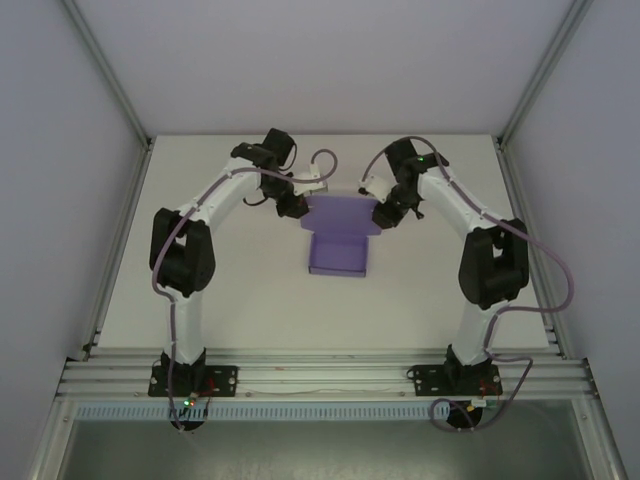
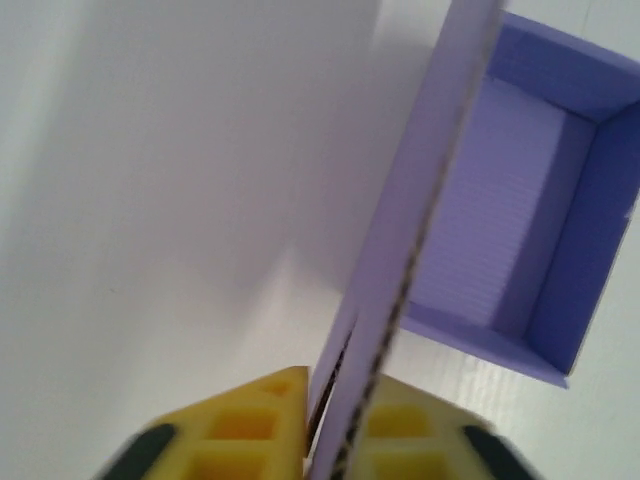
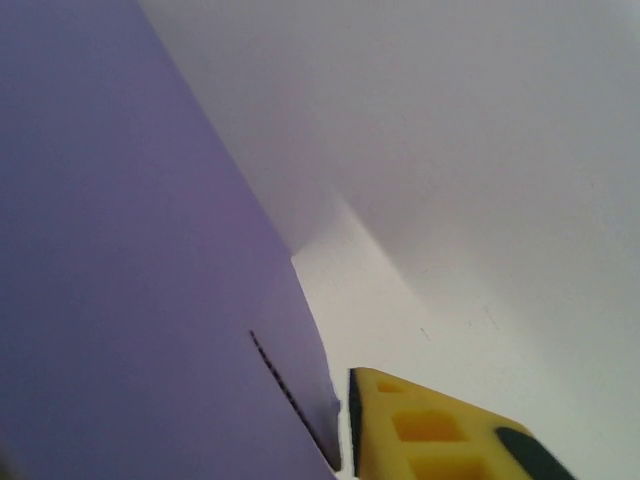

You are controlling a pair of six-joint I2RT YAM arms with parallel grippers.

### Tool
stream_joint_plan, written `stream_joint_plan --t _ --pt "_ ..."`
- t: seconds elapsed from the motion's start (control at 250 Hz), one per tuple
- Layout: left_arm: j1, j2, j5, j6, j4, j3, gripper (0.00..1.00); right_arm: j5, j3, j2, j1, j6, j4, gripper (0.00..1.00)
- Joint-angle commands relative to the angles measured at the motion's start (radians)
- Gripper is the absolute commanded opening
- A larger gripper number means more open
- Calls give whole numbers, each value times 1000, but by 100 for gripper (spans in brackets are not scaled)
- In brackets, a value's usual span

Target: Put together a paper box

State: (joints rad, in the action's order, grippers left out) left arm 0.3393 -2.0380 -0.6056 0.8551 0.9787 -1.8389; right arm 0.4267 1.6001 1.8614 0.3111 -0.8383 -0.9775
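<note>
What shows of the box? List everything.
The box is purple corrugated card, half built: a shallow tray with walls up, sitting on the table, and a wide flap on its far side. The left gripper pinches the flap's left edge; the right gripper is at its right edge.

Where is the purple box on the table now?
In the top view the paper box lies at the middle of the table, its far flap between the left gripper and the right gripper.
</note>
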Motion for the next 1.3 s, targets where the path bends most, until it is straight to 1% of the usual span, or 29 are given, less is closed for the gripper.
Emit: stream_joint_plan --t 0.0,0.008,0.088,0.172,0.256,0.316,0.356,0.412,0.472,0.52,0.58,0.624,0.676,0.755,0.823,0.887,0.959,1.019,1.095,1.247,1.295 --pt "-5 -9 -49 17 59 -25 3 1 22 16 -5 -47 -5 16" --pt "-6 -8 -47 16 59 -25 0 1 21 16 -6 -47 -4 16" --pt "-5 0 -30 -12 32 -10 0 12 10 15 -5 -37 11 11" --pt "-4 11 -12 -70 -3 -4 0 10 -5 9 -6 4 51 0" --pt "2 30 38 -166 -72 11 0 10 -13 -7 -6 78 94 0" --pt "12 52 116 -272 -164 37 0 5 -22 -33 -3 166 133 0" --pt "23 67 190 -355 -231 56 0 -8 -39 -62 -1 242 175 0" --pt "34 80 272 -470 -304 73 0 -21 -94 -120 3 363 276 0" --pt "49 78 384 -632 -355 68 0 -37 -178 -182 7 527 430 0" --pt "61 65 450 -788 -373 49 0 -66 -226 -221 10 672 509 0" --pt "74 44 470 -966 -356 30 0 -130 -270 -256 19 831 571 0" --pt "88 42 472 -1084 -389 57 0 -201 -308 -275 34 931 622 0" --pt "115 47 449 -1154 -437 102 0 -272 -338 -288 57 1026 667 0" --pt "153 55 447 -1245 -502 153 0 -356 -344 -286 95 1137 694 0" --pt "170 56 491 -1336 -500 158 0 -423 -343 -281 132 1186 706 0" --pt "176 65 490 -1399 -545 188 0 -452 -359 -283 156 1236 730 0" --pt "182 77 446 -1446 -604 229 0 -458 -386 -280 165 1262 767 0" --pt "185 85 474 -1497 -628 252 0 -476 -394 -267 173 1261 758 0" --pt "187 98 480 -1529 -677 283 0 -497 -405 -252 179 1253 754 0" --pt "210 111 474 -1506 -687 326 0 -554 -453 -245 179 1240 759 0" --pt "221 116 498 -1507 -673 342 0 -556 -467 -247 179 1240 764 0"
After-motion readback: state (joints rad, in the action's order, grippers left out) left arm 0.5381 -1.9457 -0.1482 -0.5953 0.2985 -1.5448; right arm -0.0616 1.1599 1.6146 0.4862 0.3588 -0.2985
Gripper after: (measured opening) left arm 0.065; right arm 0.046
